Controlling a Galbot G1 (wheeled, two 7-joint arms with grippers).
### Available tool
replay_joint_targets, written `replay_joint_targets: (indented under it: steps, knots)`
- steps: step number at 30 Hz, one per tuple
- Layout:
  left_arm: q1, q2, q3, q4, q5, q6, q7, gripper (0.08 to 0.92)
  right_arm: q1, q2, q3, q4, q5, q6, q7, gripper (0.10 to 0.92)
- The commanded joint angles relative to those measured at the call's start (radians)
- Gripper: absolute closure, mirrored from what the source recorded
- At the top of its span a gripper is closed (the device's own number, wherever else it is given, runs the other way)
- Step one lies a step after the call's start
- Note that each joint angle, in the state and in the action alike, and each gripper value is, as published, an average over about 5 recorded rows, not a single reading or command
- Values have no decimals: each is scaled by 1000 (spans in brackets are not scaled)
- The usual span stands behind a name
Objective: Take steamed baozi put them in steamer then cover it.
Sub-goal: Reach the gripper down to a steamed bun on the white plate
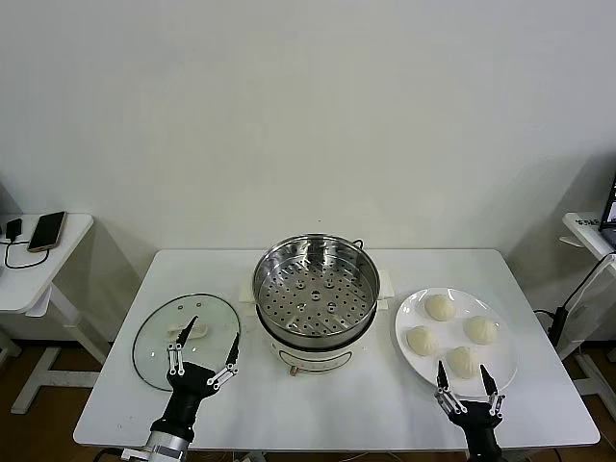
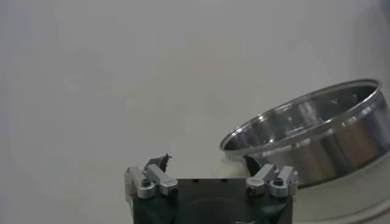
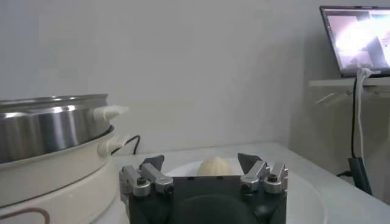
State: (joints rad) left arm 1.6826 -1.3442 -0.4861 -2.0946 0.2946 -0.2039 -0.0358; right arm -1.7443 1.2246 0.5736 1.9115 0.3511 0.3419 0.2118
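- The right end effector (image 1: 467, 383) hovers well above the table at the near edge of the white plate (image 1: 414, 313), fingers spread wide and holding nothing.
- The left end effector (image 1: 204, 351) is likewise spread and empty, poised over the near rim of the cover (image 1: 154, 337), which lies flat on the bench (image 1: 366, 404).
- Count: four steamed baozi (image 1: 441, 307) sit on the plate, all just ahead of the right end effector; the nearest bun (image 1: 463, 361) lies right in front of its fingertips. There is one steamer (image 1: 315, 289), one cover and one plate.
- The steamer stands ahead and inward of both end effectors, between them, its perforated tray bare; no bun is loaded yet.
- The step in hand looks like the first pick, and the nearest bun seems the sensible choice, since reaching farther would mean passing over it.
- To do it well, I would centre the spread fingers on either side of that bun, come down until they straddle its widest part, and close gently; the soft dough will likely dent under a hard squeeze.
- Lift clear of the plate rim and the steamer wall before moving inward, then release low over the tray, leaving room for the other three.
- The cover should wait until all four are in.
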Motion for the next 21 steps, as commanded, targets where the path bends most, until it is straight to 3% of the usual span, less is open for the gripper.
replay_joint_targets:
  steps: [1, 9, 16, 21]
  knots:
    - [5, -1, 2, -11, 3, -1, 0, 177, 79, -39, 57, 9, 8, -93, 55, 203]
    - [22, -6, 13, -44, 4, -8, -4, 177, 424, -243, 62, -96, 154, -277, 78, 203]
    - [32, -18, 21, -68, 5, -5, -6, 177, 820, -381, -141, -399, 305, -357, 41, 203]
    - [36, -28, 20, -83, 4, -1, -9, 177, 1057, -431, -323, -654, 342, -364, -90, 203]
